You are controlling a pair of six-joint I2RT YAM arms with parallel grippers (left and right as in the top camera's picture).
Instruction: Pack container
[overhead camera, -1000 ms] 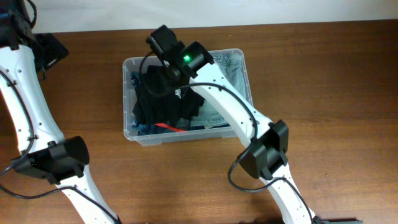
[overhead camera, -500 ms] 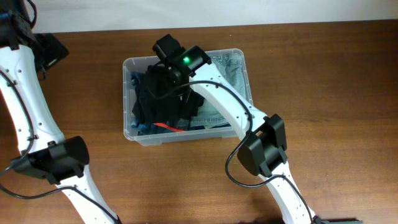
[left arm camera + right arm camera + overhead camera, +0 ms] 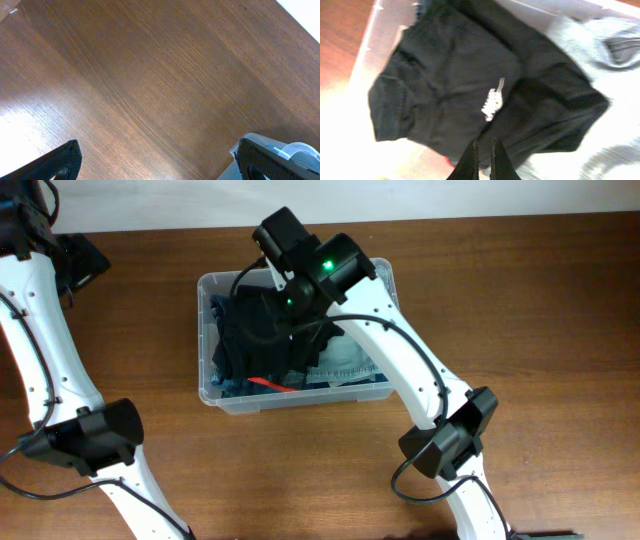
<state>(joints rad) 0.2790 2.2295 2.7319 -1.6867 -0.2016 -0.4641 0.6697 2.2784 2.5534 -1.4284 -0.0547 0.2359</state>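
The container is a clear plastic bin at the middle of the wooden table. Inside lies a crumpled black garment on the left, over a pale grey-blue garment. A thin red strip shows near the front wall. My right gripper hangs just above the black garment, shut with nothing between its fingers. A small white tag sits on the cloth ahead of the tips. My left gripper is open over bare wood at the far left, away from the bin.
The right arm's white forearm crosses over the bin's right half, with its elbow in front of it. The left arm runs along the table's left edge. A pale wall borders the table's far edge.
The right wrist has shifted a little to the right and back over the bin, and its elbow has swung right. The gripper stays shut. The left arm has not moved.
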